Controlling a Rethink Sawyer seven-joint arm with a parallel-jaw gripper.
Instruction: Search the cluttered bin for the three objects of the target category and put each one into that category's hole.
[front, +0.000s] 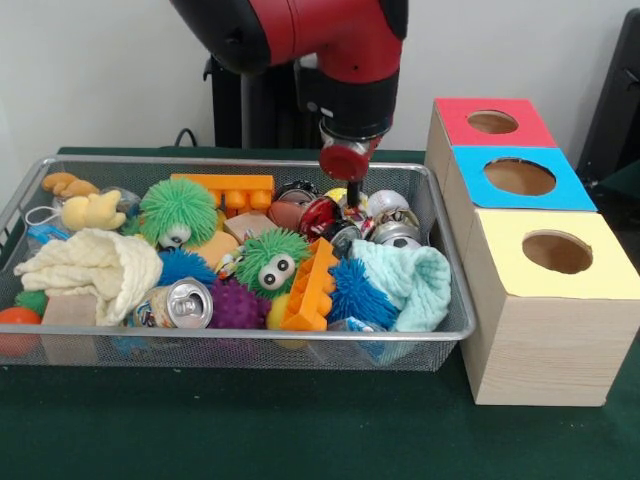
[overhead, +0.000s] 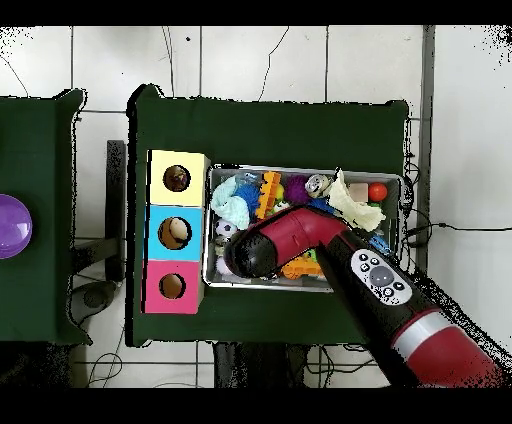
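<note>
My gripper (front: 352, 208) reaches down from the red arm into the back right part of the wire bin (front: 240, 161). It sits among a crushed red can (front: 320, 215) and shiny silver pieces (front: 392, 207). In the overhead view the arm's red head (overhead: 262, 250) hides the gripper. To the right of the bin stand three boxes with round holes, topped red (front: 455, 115), blue (front: 575, 190) and yellow (front: 500, 240). The bin also holds two green fuzzy balls with eyes (front: 272, 260), a silver can lying down (front: 185, 303), orange blocks (front: 312, 285), a blue spiky ball (front: 360, 295) and a purple one (front: 238, 305).
A mint cloth (front: 410, 285) lies at the bin's front right and a cream cloth (front: 95, 265) at its left. A yellow plush toy (front: 90, 210) sits in the back left corner. Seen from above, the boxes (overhead: 157, 232) line the bin's left side, and something lies in the yellow and blue boxes' holes.
</note>
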